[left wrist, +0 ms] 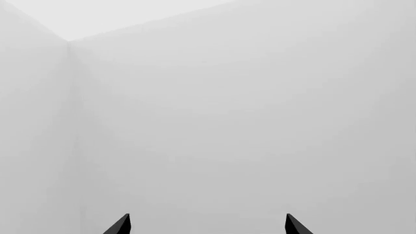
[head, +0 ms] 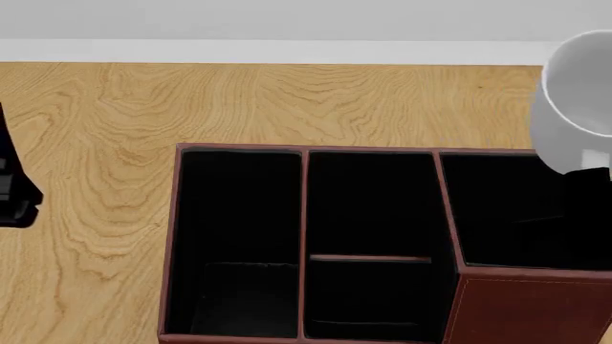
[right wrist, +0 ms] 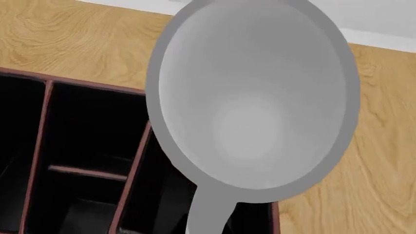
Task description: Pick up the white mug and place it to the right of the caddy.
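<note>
The white mug [head: 577, 100] hangs in the air over the right end of the caddy [head: 304, 215], cut off by the head view's right edge. In the right wrist view the white mug [right wrist: 254, 97] fills the picture, mouth open toward the camera and handle [right wrist: 208, 214] pointing back at it, with the caddy [right wrist: 133, 165] below. My right gripper's fingers do not show, but it holds the mug by the handle. My left gripper [left wrist: 208, 225] is open and empty, facing a white wall.
The caddy's black-lined compartments sit on a wooden table [head: 115, 115]. A white wall and pale strip [head: 287, 50] run along the table's far edge. Part of my left arm [head: 14, 193] shows at the left edge.
</note>
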Robot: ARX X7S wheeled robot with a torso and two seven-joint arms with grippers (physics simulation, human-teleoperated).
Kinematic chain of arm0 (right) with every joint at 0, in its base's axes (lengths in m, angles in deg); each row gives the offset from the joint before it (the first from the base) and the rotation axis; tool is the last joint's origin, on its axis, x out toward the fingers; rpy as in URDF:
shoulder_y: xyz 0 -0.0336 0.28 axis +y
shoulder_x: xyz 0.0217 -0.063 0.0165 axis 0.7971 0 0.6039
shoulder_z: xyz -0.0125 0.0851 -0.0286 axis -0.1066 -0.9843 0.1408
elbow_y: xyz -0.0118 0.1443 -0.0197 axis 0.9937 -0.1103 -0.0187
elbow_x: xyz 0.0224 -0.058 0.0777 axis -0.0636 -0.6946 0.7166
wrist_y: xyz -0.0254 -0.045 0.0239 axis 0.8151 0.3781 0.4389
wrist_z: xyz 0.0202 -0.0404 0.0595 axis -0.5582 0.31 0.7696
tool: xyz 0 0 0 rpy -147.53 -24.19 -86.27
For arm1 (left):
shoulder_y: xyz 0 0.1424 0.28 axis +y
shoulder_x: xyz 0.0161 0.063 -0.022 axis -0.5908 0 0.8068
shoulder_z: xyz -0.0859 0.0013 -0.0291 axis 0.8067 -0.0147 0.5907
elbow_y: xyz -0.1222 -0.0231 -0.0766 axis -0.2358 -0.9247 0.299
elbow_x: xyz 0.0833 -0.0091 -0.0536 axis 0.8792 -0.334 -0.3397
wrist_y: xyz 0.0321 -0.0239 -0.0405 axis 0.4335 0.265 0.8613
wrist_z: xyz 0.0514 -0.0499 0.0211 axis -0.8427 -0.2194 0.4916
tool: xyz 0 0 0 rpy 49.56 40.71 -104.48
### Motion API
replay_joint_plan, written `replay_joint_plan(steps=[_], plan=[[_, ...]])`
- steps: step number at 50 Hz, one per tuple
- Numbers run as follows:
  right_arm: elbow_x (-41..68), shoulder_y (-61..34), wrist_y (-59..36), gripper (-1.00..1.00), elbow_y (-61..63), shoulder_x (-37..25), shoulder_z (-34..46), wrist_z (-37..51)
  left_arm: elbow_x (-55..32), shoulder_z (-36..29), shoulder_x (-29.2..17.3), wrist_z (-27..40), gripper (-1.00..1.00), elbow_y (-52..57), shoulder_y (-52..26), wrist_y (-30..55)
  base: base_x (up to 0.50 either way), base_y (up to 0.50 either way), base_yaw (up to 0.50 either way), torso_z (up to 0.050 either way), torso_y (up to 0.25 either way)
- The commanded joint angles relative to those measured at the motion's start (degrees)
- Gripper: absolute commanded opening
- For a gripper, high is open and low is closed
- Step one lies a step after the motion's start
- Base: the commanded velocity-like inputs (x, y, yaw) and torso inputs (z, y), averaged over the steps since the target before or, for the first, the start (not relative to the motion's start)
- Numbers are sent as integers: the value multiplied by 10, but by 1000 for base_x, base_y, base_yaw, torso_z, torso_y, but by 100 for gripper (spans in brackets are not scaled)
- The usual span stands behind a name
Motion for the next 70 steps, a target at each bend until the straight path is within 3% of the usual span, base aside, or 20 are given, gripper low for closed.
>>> replay_joint_plan(steps=[1, 70], plan=[[-18, -4, 2, -100, -8, -20, -9, -8, 1, -5, 0, 0, 100, 0, 0, -4, 0, 0, 0, 0, 10], [-89, 80, 70, -100, -32, -93, 12, -20, 3, -27, -1, 6, 100, -7, -7, -18, 0, 0, 0, 0, 0]])
